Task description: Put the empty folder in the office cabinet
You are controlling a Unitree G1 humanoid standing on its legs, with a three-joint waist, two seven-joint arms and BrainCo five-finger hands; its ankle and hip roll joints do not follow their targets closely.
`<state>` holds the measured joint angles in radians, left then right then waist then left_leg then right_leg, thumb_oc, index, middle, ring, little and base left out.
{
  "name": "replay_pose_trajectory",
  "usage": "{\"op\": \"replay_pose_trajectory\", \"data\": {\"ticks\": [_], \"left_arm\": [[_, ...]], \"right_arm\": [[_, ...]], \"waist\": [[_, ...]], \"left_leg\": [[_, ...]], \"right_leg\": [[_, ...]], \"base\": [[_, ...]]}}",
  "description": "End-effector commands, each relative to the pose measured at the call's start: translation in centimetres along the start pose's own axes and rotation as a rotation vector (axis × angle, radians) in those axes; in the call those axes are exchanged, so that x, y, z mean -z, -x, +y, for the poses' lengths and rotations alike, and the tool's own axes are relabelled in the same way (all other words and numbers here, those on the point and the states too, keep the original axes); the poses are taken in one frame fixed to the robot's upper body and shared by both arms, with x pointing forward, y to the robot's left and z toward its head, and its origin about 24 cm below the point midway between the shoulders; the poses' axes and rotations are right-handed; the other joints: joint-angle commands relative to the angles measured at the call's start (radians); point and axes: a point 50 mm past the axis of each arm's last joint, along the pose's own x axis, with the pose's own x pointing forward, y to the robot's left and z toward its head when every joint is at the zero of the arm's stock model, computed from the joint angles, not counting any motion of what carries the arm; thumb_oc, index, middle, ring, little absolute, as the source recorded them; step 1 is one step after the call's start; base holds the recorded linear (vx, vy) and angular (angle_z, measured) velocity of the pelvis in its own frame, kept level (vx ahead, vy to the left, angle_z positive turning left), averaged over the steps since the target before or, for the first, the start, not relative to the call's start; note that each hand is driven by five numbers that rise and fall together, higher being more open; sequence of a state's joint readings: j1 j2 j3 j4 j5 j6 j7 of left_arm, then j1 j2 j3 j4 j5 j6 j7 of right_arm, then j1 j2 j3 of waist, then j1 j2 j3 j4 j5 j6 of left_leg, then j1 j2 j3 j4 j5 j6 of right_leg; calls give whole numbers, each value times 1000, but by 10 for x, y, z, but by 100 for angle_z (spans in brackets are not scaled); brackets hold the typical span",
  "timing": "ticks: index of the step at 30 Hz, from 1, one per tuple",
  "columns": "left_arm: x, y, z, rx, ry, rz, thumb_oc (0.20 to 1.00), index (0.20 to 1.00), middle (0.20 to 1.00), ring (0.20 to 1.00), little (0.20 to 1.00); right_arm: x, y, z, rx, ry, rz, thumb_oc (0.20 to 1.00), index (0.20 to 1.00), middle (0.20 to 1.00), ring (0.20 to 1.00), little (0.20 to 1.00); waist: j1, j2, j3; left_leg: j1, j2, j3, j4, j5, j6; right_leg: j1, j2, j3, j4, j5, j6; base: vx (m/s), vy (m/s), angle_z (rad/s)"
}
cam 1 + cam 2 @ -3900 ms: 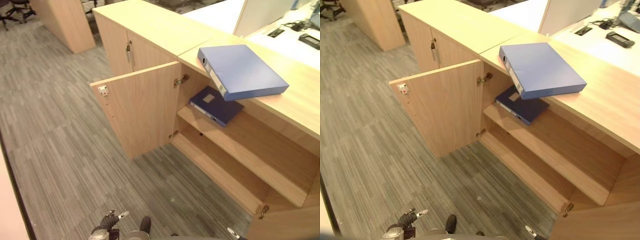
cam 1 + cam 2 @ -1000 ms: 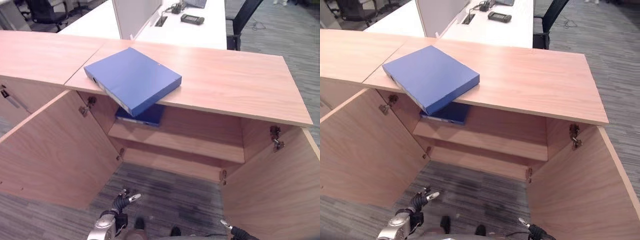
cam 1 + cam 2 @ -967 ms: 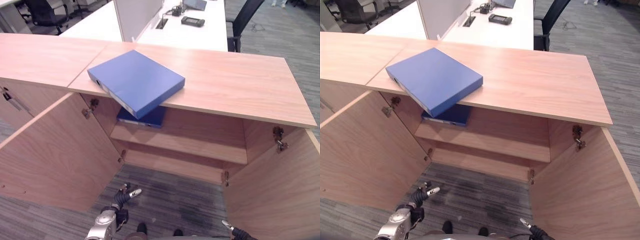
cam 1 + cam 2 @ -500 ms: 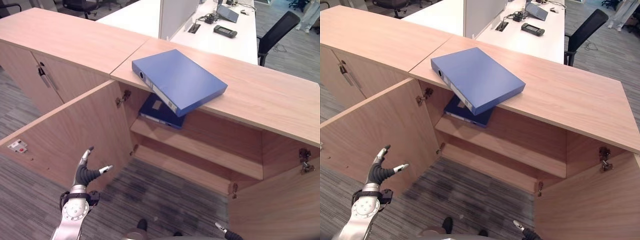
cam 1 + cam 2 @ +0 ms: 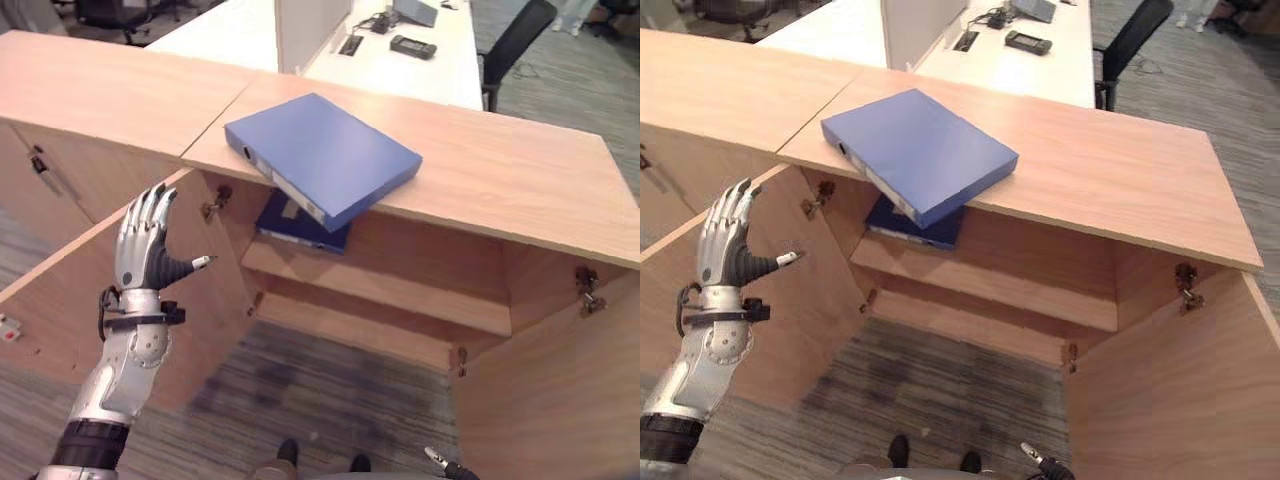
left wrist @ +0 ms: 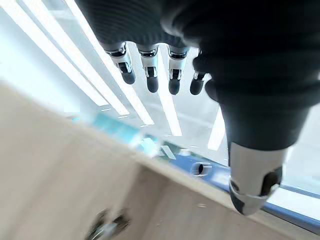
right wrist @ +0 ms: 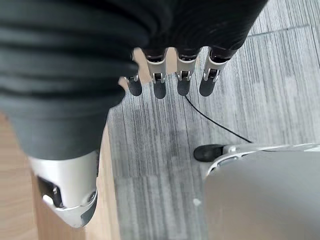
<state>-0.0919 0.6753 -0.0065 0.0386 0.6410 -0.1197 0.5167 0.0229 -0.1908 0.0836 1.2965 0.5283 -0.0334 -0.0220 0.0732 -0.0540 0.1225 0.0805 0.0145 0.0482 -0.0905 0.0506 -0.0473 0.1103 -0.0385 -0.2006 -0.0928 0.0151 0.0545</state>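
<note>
A blue folder (image 5: 325, 160) lies flat on the wooden top of an open office cabinet (image 5: 520, 190), turned at an angle. Its long axis runs from the far left toward the near right, its spine faces the near left, and its near corner juts out past the top's front edge. The spine carries a white label and a round finger hole; no writing on it can be read. A second, darker blue folder (image 5: 300, 225) lies flat on the upper shelf (image 5: 400, 290) just below, with a pale label too small to read. Both cabinet doors stand open. The left hand (image 5: 145, 250) is raised before the left door (image 5: 60, 300), fingers straight and spread, empty, well apart from the folder. The right hand (image 7: 167, 82) hangs over grey carpet (image 7: 270, 90), fingers relaxed, holding nothing
</note>
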Motion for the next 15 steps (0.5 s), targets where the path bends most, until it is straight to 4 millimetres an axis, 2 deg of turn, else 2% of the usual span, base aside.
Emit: {"op": "replay_pose_trajectory", "data": {"ticks": [1,6,15], "left_arm": [[-2,-11,12,-68,-103,-75,1000,1000,1000,1000,1000],[-9,-25,13,-58,-174,-148,1000,1000,1000,1000,1000],[-11,-36,4,17,-289,-222,1000,1000,1000,1000,1000]], "right_arm": [[-6,-1,0,6,66,-16,1000,1000,1000,1000,1000],[-5,-1,-4,15,82,-10,1000,1000,1000,1000,1000],[-8,0,-10,32,82,-16,1000,1000,1000,1000,1000]], "waist": [[6,-32,-54],[-10,-27,-64],[-32,-23,-75]], "left_leg": [[-10,16,34,3,-84,-19],[-4,12,49,3,-91,-13],[7,4,75,3,-101,-4]], "right_leg": [[-39,-63,-14,6,38,119],[-42,-64,-1,6,44,124],[-50,-67,23,6,54,132]], "base": [[16,42,-12],[15,37,-15],[6,28,-9]]}}
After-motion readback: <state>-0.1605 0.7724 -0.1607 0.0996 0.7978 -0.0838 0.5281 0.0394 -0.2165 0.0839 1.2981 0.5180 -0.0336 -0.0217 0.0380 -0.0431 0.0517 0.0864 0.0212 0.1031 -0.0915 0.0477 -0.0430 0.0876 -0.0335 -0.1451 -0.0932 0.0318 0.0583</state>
